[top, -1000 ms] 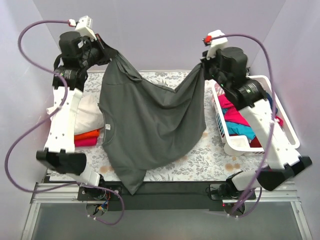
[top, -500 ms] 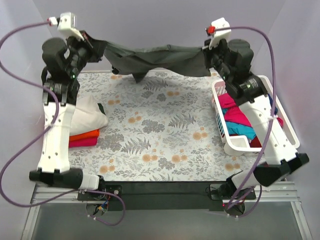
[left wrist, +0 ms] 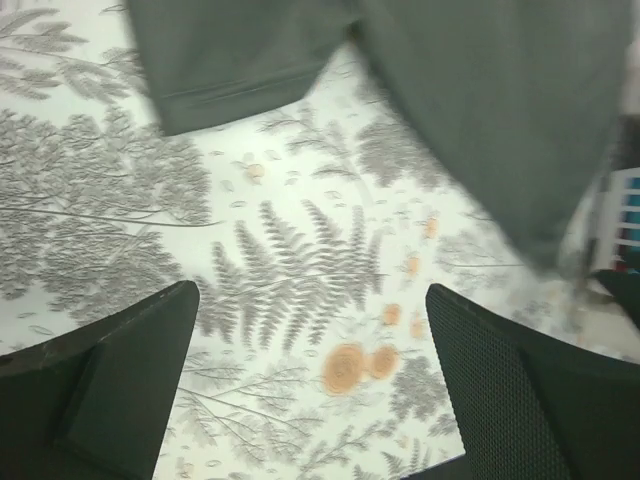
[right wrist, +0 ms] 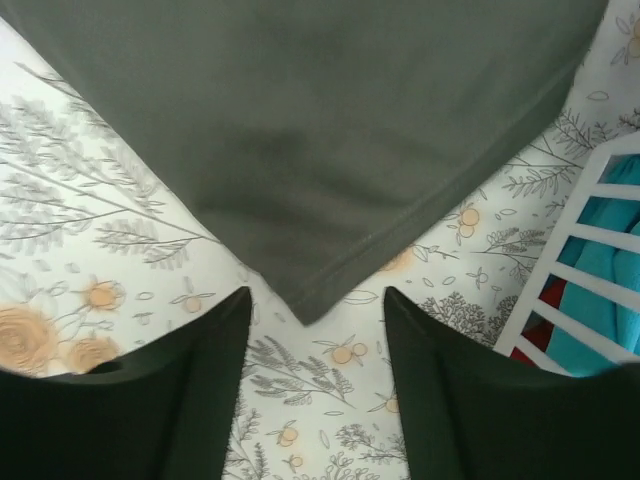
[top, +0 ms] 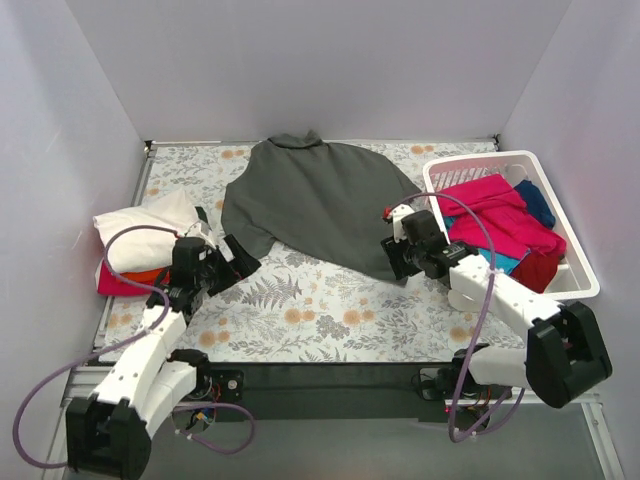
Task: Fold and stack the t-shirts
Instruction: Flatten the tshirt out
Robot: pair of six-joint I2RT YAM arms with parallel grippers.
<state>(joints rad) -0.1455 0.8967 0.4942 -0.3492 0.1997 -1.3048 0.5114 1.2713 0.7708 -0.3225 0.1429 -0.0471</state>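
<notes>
**Jaws parted, shirt spread for folding**

Black two-finger left gripper [top: 236, 262] gapes wide and empty above the floral-print table [top: 330, 312]. The right gripper [top: 392, 256], half parted, holds nothing beside the hem of the dark grey cloth t-shirt [top: 320, 200], which lies flat toward the far edge, seemingly ready for folding.

Even bright light — soft shadows — left wrist view blurred.

left arm [top: 150, 345]: low, stretched forward, angled rightward;
left gripper [top: 240, 260]: jaws spread wide, nothing between;
right arm [top: 500, 295]: low, stretched forward, angled leftward;
right gripper [top: 393, 257]: jaws parted less widely, nothing between
</notes>
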